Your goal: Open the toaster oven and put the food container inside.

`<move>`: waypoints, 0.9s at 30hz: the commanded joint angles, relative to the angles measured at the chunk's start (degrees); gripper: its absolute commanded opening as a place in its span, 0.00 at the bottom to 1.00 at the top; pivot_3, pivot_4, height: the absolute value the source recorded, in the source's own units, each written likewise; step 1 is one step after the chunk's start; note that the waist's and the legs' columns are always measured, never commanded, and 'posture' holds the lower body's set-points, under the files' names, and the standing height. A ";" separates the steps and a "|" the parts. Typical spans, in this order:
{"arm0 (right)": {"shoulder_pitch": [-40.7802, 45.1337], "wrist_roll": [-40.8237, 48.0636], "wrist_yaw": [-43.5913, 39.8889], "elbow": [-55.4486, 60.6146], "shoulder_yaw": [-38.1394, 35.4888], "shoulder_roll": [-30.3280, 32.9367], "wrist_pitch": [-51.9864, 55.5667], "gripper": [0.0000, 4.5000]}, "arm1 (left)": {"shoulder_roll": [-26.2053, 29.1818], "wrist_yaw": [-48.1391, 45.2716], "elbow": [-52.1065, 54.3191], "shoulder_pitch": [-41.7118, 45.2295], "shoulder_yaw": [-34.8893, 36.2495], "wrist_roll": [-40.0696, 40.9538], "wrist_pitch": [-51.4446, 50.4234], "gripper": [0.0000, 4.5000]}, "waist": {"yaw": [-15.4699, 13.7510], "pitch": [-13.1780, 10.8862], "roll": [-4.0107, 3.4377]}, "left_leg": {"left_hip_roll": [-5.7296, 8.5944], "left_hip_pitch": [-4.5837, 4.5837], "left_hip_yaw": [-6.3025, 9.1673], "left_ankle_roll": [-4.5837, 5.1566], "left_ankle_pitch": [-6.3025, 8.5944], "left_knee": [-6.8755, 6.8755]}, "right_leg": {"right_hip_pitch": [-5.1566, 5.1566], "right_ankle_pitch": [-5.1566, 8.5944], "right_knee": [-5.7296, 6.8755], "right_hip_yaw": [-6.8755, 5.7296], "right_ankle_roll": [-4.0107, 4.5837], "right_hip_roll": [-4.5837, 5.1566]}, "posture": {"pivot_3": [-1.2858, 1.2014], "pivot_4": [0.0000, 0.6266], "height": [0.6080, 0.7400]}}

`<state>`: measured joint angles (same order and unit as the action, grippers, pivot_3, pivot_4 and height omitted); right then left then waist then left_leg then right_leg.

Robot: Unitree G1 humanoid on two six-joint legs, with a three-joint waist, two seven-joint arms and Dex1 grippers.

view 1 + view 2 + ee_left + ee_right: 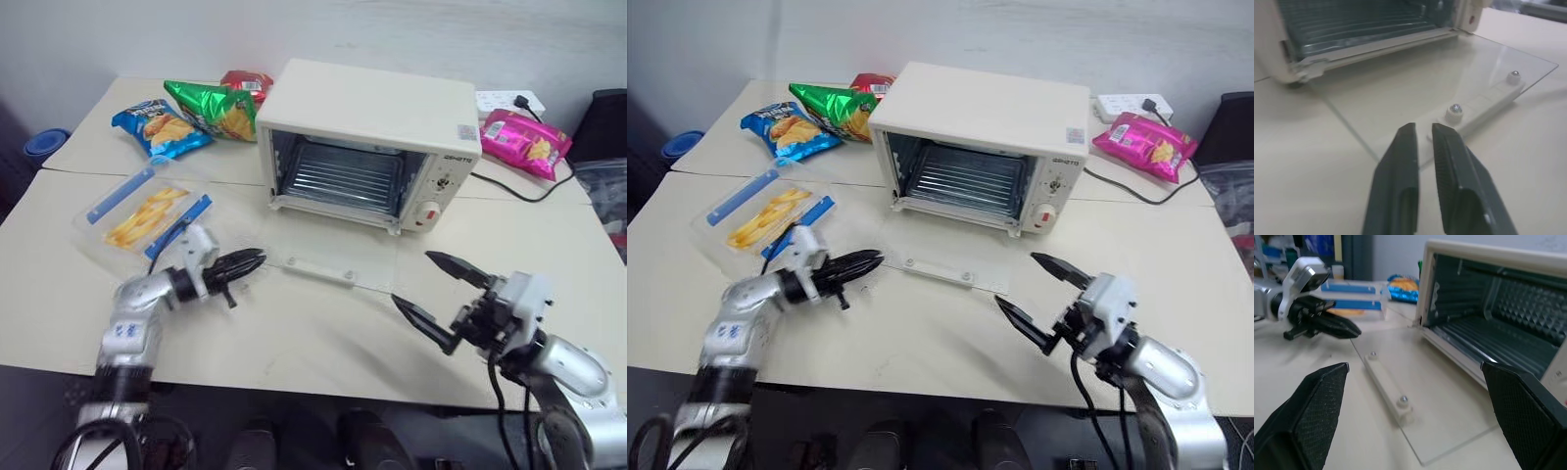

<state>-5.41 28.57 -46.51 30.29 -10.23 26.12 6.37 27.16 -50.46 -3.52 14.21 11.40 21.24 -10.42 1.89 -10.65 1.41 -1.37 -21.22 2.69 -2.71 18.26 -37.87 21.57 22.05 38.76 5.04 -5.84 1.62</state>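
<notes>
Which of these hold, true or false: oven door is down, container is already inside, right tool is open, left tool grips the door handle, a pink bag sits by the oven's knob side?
1. The toaster oven door is folded down flat on the table. True.
2. The food container is inside the oven. False: it lies on the table beside the oven, near the left tool.
3. The right tool is wide open and empty. True.
4. The left tool grips the door handle. False: it is just short of it, holding nothing.
5. A pink bag lies on the knob side. True.
</notes>
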 commanded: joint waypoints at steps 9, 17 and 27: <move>9.85 0.47 -8.05 -6.63 7.77 -0.39 -7.62 1.00 | 0.17 24.51 16.74 -23.85 37.93 17.71 -16.09 0.91 | 0.80 -0.01 0.02 | -0.10 0.04 0.00 0.05 0.18 0.03 | -0.08 0.01 -0.22 -0.06 0.03 -0.03 | 0.52 0.24 1.00; 11.96 1.17 -8.74 -8.30 8.89 0.52 -6.20 1.00 | 6.43 34.85 17.56 -18.35 38.56 25.31 -30.63 1.00 | -0.84 0.00 0.04 | 0.16 0.02 0.27 0.05 0.17 0.02 | -0.22 -0.01 -0.25 -0.27 0.07 0.23 | 0.52 0.24 1.00; 11.32 1.04 -7.17 -8.24 6.40 1.97 -6.56 1.00 | 12.52 62.48 10.89 8.42 35.17 24.98 -67.90 1.00 | 0.34 0.01 0.07 | 0.12 -0.04 0.11 0.01 0.15 0.12 | 0.00 -0.01 -0.23 -0.27 0.05 0.13 | 0.52 0.24 1.00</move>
<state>6.05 28.76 -54.09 20.50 -2.95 28.09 0.37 39.55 8.68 8.17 21.81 45.03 48.06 -75.29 2.24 -10.64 1.49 -1.26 -21.25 2.79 -2.71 18.40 -37.75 21.60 22.04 38.54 4.76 -5.78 1.73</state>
